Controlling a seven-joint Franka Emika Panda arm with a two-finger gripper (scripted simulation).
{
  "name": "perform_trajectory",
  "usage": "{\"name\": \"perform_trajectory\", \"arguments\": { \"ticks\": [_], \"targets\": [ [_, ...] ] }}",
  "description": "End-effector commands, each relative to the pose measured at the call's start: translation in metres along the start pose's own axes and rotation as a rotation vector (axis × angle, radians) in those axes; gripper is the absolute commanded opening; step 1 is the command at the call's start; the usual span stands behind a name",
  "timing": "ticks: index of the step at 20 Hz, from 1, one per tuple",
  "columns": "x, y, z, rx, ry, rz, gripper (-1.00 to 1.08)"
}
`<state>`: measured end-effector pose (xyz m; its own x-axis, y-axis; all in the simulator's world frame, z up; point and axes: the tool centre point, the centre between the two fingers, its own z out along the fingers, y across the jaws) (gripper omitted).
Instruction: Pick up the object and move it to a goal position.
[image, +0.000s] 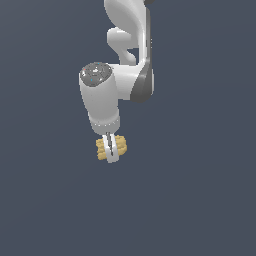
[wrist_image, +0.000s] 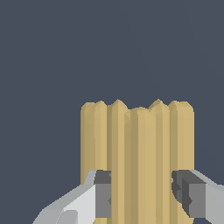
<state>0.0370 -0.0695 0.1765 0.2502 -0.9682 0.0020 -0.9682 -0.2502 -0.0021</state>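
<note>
Fingers (wrist_image: 141, 197) clamping ribbed object (wrist_image: 138, 148), arm (image: 100, 100) upright (wrist pointing down)

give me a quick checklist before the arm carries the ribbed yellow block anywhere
1. Block between the fingers: ok, the ribbed yellow-tan block sits between both pads.
2. Pads touching its sides: ok on one side in the wrist view, cannot tell on the other.
3. Gripper straddles the block's middle: ok in the exterior view.
4. Block lifted off the surface: cannot tell, no shadow or edge shows.
5. Goal position: cannot tell, no marker in either view.
</note>
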Motion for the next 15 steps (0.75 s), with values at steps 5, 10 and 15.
{"name": "perform_trajectory", "arguments": {
  "ticks": [5,10,15],
  "targets": [
    [0.011,-0.016,-0.019,-0.002,-0.001,-0.001,-1.00],
    [0.015,-0.022,-0.025,-0.002,-0.002,-0.001,-1.00],
    [0.015,-0.023,-0.025,-0.002,-0.002,-0.001,-1.00]
  ]
}}
